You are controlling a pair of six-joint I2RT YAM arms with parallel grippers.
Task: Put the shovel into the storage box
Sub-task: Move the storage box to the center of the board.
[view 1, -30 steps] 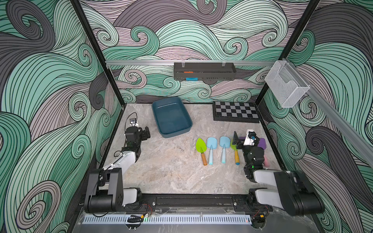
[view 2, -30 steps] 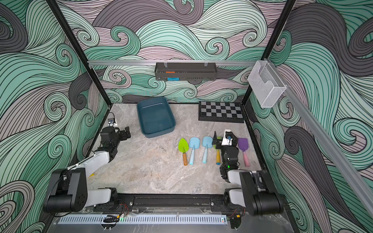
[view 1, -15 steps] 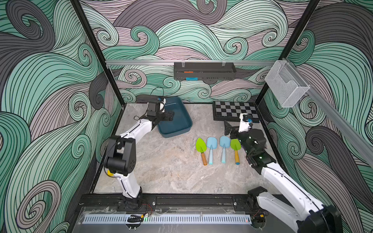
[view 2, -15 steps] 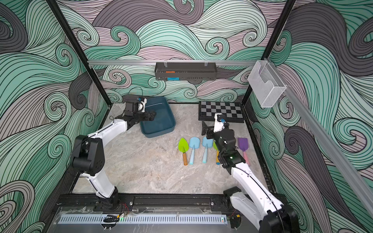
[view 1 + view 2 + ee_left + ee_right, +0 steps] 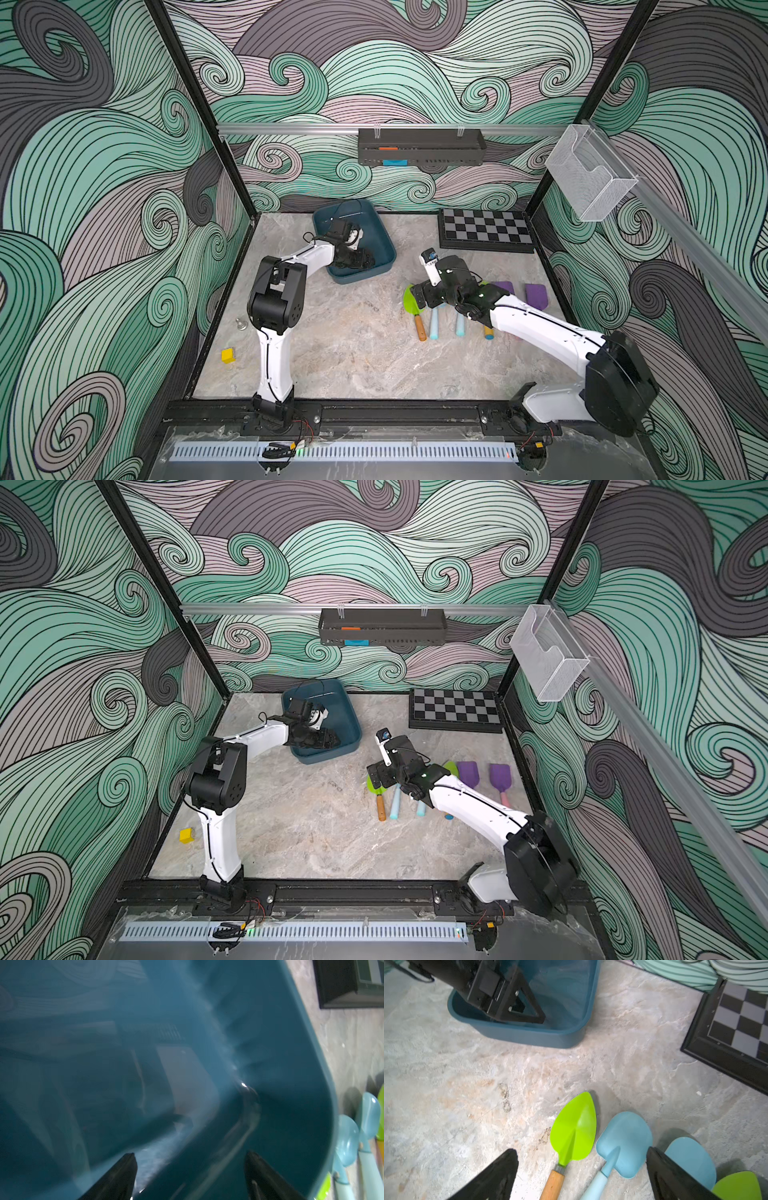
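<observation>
Only in the top views: a pair of purple plastic shovels on the grey marbled tabletop, out beyond the right jaws on the side away from the left arm, and a small yellow block well behind the left jaws, near that arm's base. From above, most of the shovel row hidden under the right wrist, little more than handles showing. Shown plainly in the right wrist view alone: a lime-green pointed shovel with a wooden handle and a pale-blue plastic shovel, side by side on the tabletop between the two tips of the right jaws, blades pointing ahead toward the shallow dark teal-blue plastic storage box. Just outside one tip, a second pale-blue blade and a second lime-green blade. Right jaws spread wide, gripping nothing; contact with shovels or tabletop impossible to tell. Ahead and to one side, a black-framed chessboard. Left jaws lowered inside the storage box in both top views, tips hard to make out there. Clear only in the left wrist view: tips well apart, nothing between them but the box's bare floor and rounded corner; touching the floor or not, cannot tell. Every shovel in view on the tabletop, outside the box.
</observation>
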